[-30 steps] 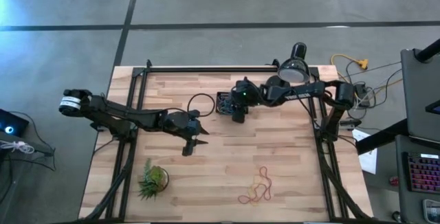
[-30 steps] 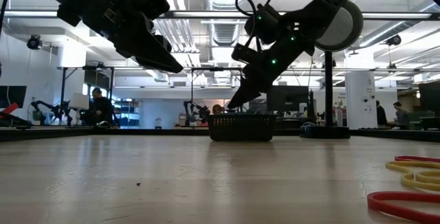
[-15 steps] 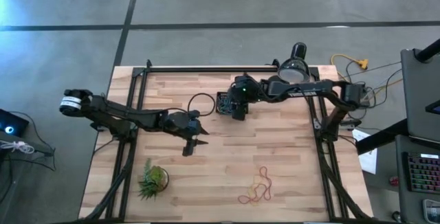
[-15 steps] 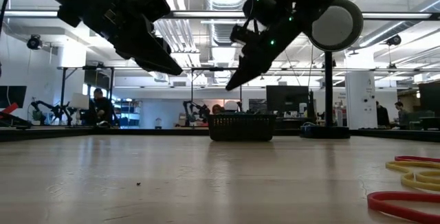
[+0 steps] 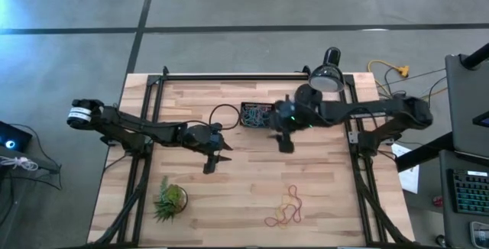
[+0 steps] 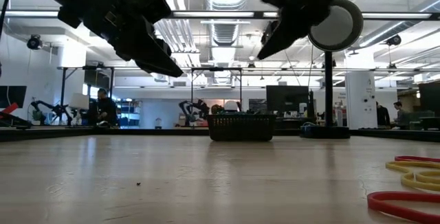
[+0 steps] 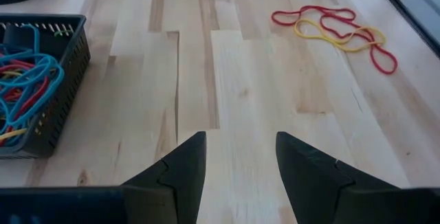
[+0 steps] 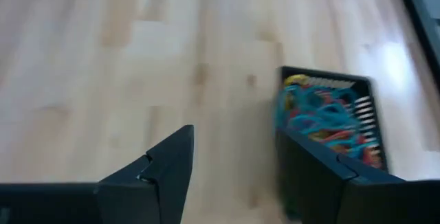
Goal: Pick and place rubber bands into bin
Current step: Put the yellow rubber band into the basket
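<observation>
Beside the bin (image 5: 256,114), raised above the worktop (image 5: 321,180), the right gripper (image 5: 284,143) is seen with its fingers apart and nothing between them. The bin stands near the far edge, and a tangle of blue, red and yellow rubber bands (image 7: 20,90) is already held inside it. A last small cluster of loose bands (image 5: 286,208), red and yellow, lies well apart from the bin, toward the near edge on the right arm's side. The left gripper (image 5: 212,160) is held above the middle of the worktop, its fingers likewise apart and empty.

The step in hand is judged to be the reach for the remaining cluster. It would be done well if the right gripper were brought over a spot where the strands cross, so that several loops can be caught at once. The open fingers should be lowered until the wood is nearly touched, since the bands lie flat and thin. Closure should be full, and the lift slow, so that trailing loops are not shaken loose.
</observation>
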